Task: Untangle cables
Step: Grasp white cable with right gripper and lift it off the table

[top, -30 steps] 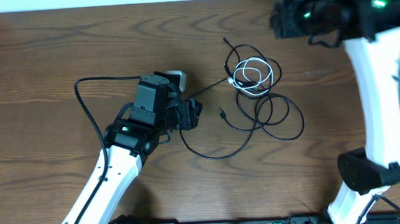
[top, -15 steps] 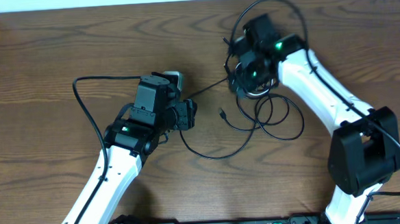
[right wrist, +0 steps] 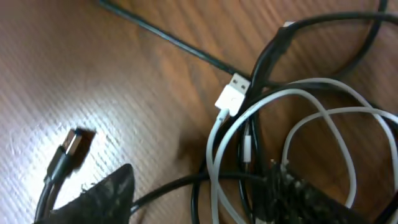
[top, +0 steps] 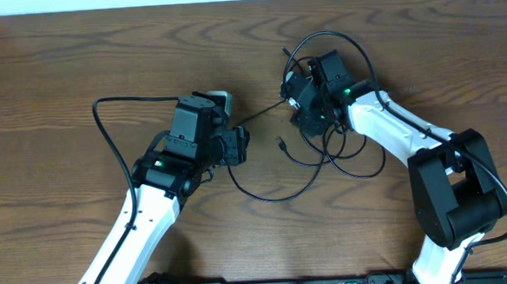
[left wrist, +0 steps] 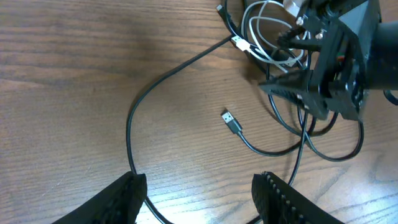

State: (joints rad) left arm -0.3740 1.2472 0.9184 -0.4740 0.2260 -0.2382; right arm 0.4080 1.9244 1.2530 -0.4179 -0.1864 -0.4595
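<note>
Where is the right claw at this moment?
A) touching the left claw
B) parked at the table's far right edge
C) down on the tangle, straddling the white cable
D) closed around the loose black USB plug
C: in the right wrist view, the open fingers of the right claw sit on either side of the white cable.

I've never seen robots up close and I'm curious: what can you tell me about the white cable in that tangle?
The white cable is a thin, glossy cord lying in loose loops on the wooden table, ending in a white USB plug with a metal tip. Black cables cross over and under it. The right end effector hangs open over it, a finger on either side.
</note>
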